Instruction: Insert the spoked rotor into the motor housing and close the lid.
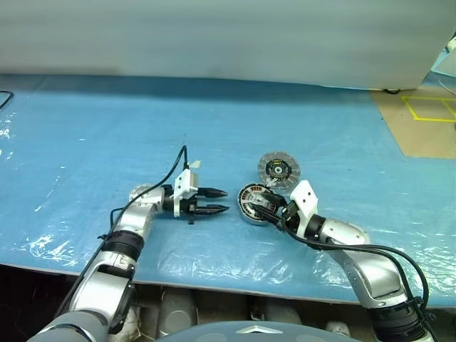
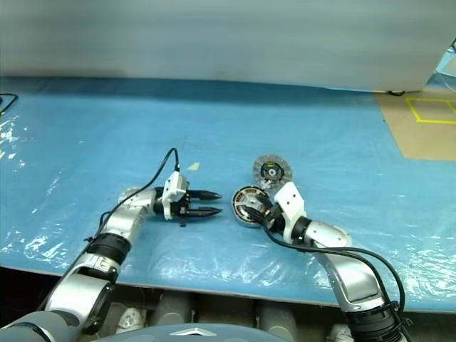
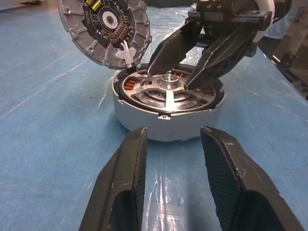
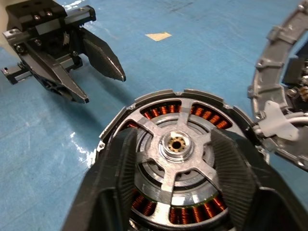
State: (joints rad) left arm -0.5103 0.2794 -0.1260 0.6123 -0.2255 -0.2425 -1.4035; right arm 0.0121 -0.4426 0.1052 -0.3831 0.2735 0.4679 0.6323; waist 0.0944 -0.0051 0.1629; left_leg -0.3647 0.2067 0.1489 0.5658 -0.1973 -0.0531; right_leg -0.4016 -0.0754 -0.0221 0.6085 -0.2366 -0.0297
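Silver spoked rotor (image 4: pixel 179 144) over copper-orange windings in the motor housing (image 3: pixel 168 120); grey ribbed lid (image 1: pixel 278 170); blue counter (image 1: pixel 85 135).

Left gripper (image 1: pixel 219 201) level, pointing right, jaws parted, empty. Right gripper (image 1: pixel 265 204) angled down toward left gripper, jaws spread.

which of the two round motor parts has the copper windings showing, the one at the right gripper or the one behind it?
The motor housing at the right gripper: copper coils ring the spoked rotor seated inside. The lid behind it shows a ribbed face with a dark centre.
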